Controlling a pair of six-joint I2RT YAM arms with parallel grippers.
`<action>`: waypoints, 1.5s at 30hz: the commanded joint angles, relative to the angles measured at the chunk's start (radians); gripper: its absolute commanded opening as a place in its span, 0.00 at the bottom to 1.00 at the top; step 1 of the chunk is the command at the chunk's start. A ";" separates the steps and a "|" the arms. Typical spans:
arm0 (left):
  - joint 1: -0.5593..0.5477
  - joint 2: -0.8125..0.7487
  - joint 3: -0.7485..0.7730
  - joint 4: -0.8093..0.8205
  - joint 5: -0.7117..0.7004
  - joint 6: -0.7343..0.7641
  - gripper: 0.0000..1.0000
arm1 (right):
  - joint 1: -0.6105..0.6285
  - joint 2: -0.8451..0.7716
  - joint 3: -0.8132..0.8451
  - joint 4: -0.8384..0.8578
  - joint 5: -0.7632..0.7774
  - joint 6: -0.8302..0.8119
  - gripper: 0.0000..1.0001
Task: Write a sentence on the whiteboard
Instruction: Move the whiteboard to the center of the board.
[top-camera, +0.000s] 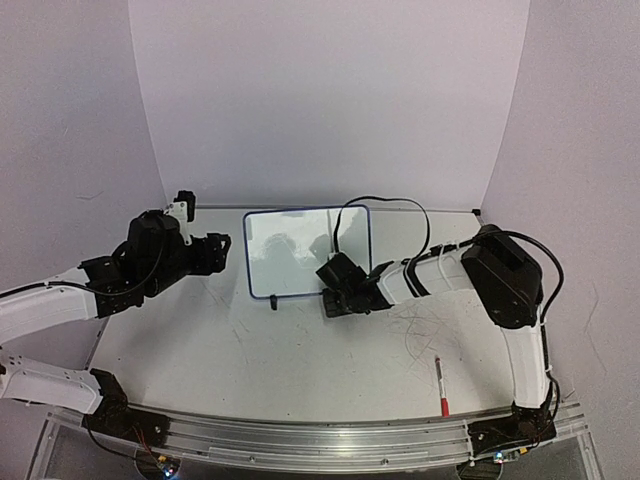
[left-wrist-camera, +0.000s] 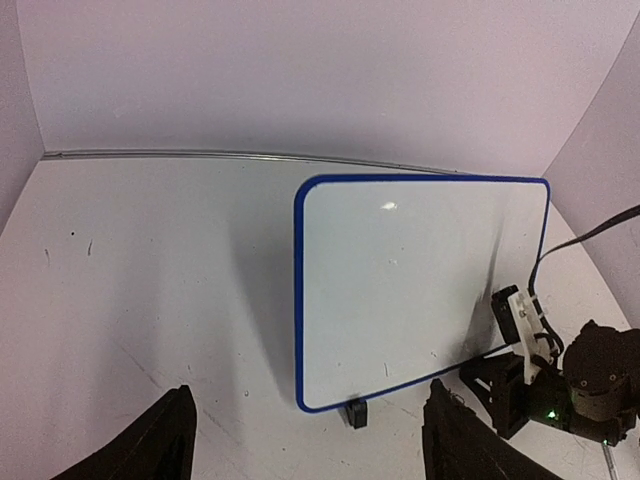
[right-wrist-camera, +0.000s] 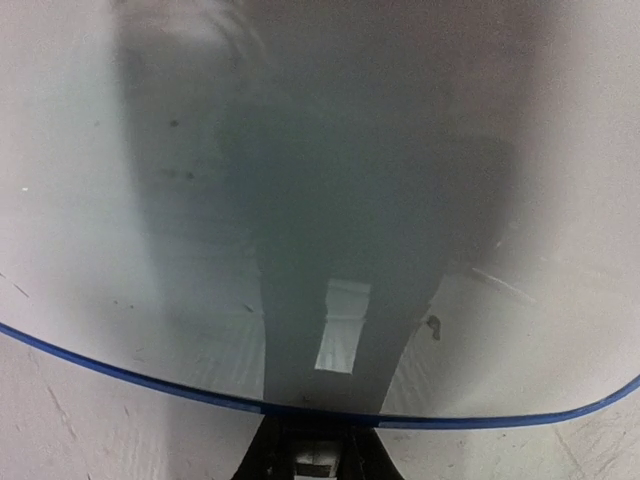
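Note:
The whiteboard (top-camera: 300, 255) with a thin blue frame stands tilted on the table, one black foot (left-wrist-camera: 355, 412) showing under its lower edge. Its face (left-wrist-camera: 420, 270) is blank, so the sentence is out of view. My right gripper (top-camera: 332, 290) is at the board's lower right corner. In the right wrist view its jaws (right-wrist-camera: 322, 445) are shut together at the board's blue lower edge (right-wrist-camera: 150, 380). My left gripper (top-camera: 222, 246) hovers left of the board, open and empty (left-wrist-camera: 308, 392), facing the board's near corner.
A red-and-white marker (top-camera: 441, 385) lies on the table near the right arm's base. A black cable (top-camera: 400, 203) loops over the board's far right corner. White walls close in the back and both sides. A metal rail (top-camera: 300, 440) runs along the near edge.

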 joint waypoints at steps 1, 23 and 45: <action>-0.001 -0.001 0.063 0.010 -0.031 -0.018 0.79 | 0.005 -0.105 -0.137 0.064 -0.069 -0.182 0.00; -0.001 0.161 0.144 0.007 0.066 -0.122 0.79 | -0.010 -0.313 -0.353 0.163 -0.189 -0.157 0.38; -0.001 0.045 0.097 0.007 0.202 -0.076 0.81 | -0.132 -0.938 -0.582 -0.790 -0.369 0.274 0.87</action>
